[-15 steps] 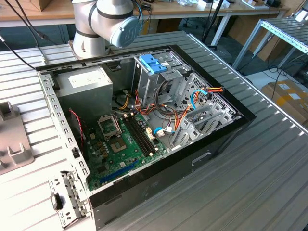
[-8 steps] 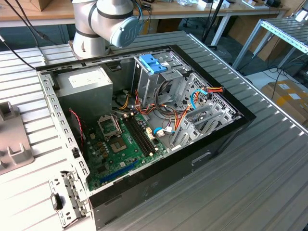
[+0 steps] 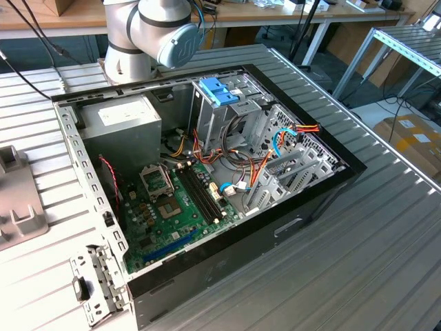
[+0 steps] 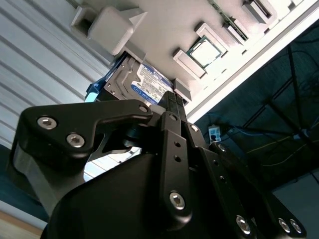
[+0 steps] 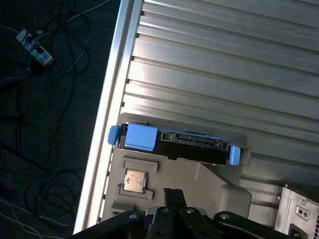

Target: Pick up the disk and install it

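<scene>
Disk (image 5: 184, 148) lies on edge in a grey holder tray (image 5: 219, 186) just beyond my gripper (image 5: 173, 195), which is closed on nothing and not touching it. I judge the drive stiff, dense for its size and sensitive to knocks, with slick metal faces. Pinching across the blue side rails (image 5: 234, 154) looks safest to me. I count one disk, two blue end tabs, and one processor chip (image 5: 133, 180) on the tray, nearer my fingertips.
</scene>
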Robot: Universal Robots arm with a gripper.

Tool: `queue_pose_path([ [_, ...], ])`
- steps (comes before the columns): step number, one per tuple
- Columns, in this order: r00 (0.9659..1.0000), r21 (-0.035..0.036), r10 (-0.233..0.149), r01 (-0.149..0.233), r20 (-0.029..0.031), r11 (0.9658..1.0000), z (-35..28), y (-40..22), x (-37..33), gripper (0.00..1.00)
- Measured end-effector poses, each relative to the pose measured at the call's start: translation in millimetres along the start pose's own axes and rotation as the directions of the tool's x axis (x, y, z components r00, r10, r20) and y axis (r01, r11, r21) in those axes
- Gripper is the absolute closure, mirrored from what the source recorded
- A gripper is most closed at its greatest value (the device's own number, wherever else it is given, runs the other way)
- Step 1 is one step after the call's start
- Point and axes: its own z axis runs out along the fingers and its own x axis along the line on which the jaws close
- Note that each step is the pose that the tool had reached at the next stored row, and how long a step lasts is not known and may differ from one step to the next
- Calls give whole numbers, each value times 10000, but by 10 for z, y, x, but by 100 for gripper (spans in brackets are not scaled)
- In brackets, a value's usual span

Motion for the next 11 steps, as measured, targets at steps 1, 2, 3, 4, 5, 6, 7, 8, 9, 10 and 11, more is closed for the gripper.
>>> queue_pose_path([
  [1, 10000, -1, -37, 37, 0, 10000, 0, 0, 0, 89],
  [2, 10000, -2, -80, 80, 1, 10000, 0, 0, 0, 89],
  [3, 9999, -4, -122, 122, 1, 9999, 0, 0, 0, 89],
  [4, 9998, -5, -176, 176, 1, 9998, 0, 0, 0, 89],
  [5, 9998, -6, -218, 218, 2, 9998, 0, 0, 0, 89],
  [6, 9996, -8, -298, 298, 2, 9996, 0, 0, 0, 89],
  [7, 9993, -10, -365, 365, 3, 9993, 0, 0, 0, 89],
  [8, 9992, -12, -408, 408, 3, 9992, 0, 0, 0, 89],
  [9, 9990, -13, -447, 447, 3, 9990, 0, 0, 0, 89],
  [10, 9988, -14, -486, 486, 3, 9988, 0, 0, 0, 89],
  [11, 9986, -15, -521, 521, 4, 9986, 0, 0, 0, 89],
])
